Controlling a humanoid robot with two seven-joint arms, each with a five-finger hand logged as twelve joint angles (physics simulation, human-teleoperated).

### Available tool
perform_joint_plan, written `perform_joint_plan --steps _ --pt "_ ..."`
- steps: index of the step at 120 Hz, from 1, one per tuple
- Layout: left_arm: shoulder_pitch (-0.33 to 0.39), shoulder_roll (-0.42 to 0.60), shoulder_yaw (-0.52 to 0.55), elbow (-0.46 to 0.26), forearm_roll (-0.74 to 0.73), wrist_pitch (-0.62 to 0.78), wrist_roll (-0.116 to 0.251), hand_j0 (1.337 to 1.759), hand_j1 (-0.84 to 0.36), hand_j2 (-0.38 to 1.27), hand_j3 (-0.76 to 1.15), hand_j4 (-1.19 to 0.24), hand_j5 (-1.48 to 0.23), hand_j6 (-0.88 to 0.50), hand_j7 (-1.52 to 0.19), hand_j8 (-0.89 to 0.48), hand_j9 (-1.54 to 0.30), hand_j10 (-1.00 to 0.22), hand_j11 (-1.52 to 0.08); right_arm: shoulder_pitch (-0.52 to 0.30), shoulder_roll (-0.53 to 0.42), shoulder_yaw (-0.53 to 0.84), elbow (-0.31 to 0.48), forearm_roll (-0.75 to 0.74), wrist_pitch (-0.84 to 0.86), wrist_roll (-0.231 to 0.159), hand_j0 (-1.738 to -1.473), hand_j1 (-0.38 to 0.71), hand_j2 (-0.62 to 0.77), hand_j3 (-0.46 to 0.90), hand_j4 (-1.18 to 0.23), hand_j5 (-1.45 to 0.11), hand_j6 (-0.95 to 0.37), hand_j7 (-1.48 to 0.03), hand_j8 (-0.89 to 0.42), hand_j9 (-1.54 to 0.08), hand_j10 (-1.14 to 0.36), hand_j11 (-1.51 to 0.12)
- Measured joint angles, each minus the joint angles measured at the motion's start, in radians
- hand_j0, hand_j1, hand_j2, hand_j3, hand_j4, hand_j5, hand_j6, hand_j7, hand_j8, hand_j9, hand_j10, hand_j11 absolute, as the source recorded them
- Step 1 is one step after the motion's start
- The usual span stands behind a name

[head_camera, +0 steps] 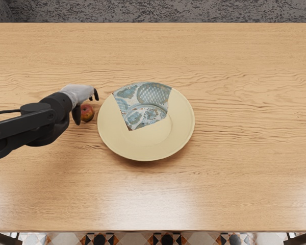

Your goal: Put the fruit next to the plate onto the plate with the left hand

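A wide wooden counter (234,76) fills nearly the whole frame, its grain running left to right. Just left of the frame's centre lies a round cream plate (143,150), with a wedge of blue-green pattern covering its upper-left part.

The fruit (87,113), small, round and reddish with a yellowish patch, sits on the counter just beside the plate's left rim, not on the plate. A narrow strip of bare wood shows between the two.

The dark left arm (25,125) comes in from the left edge at mid height and ends in a pale robot hand (77,96) placed just above and to the left of the fruit. The robot hand is released, its fingers loosely spread around the fruit. One dark fingertip (96,94) points out above the fruit and stands apart from it, and the dark thumb (76,115) hangs down close against the fruit's left side. Whether the thumb touches it cannot be told.
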Motion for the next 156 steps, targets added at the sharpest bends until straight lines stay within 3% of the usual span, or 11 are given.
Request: perform_joint_plan --steps 79,116,133,141,156 --pt "0.019 0.001 0.0 0.015 0.0 0.002 0.0 1.657 -0.27 0.12 0.0 -0.54 -0.68 -0.51 -0.69 -0.53 -0.69 -0.53 -0.69 0.0 0.0 0.0 0.0 0.0 0.0 0.0 -1.658 -0.33 0.0 0.0 -0.01 -0.02 -0.01 -0.02 -0.01 -0.02 -0.01 -0.02" --pt "0.037 0.0 -0.001 0.039 -0.004 0.004 0.0 1.644 -0.28 0.15 -0.05 -0.61 -0.88 -0.43 -0.92 -0.53 -0.93 -0.69 -0.93 0.0 0.0 0.0 0.0 0.0 0.0 0.0 -1.658 -0.33 0.0 0.0 -0.01 -0.02 -0.01 -0.02 -0.01 -0.02 -0.02 -0.02" --pt "0.029 0.001 -0.001 0.041 -0.021 0.001 0.001 1.648 -0.33 0.46 -0.38 -0.63 -1.02 -0.41 -1.04 -0.51 -1.04 -0.76 -1.04 0.0 0.0 0.0 0.0 0.0 0.0 0.0 -1.658 -0.33 0.0 0.0 -0.01 -0.02 -0.01 -0.02 -0.01 -0.02 -0.02 -0.02" --pt "0.026 0.002 -0.001 0.041 -0.03 -0.001 0.001 1.647 -0.34 0.52 -0.4 -0.6 -1.08 -0.38 -1.09 -0.49 -1.08 -0.79 -1.08 0.0 0.0 0.0 0.0 0.0 0.0 0.0 -1.658 -0.33 0.0 0.0 -0.01 -0.02 -0.01 -0.02 -0.01 -0.02 -0.01 -0.02" --pt "0.011 0.003 -0.002 0.043 -0.05 -0.002 0.0 1.65 -0.23 0.34 -0.22 -0.65 -1.13 -0.42 -1.14 -0.54 -1.11 -0.82 -1.11 0.0 0.0 0.0 0.0 0.0 0.0 0.0 -1.658 -0.33 0.0 0.0 -0.01 -0.02 -0.01 -0.02 -0.01 -0.02 -0.01 -0.02"
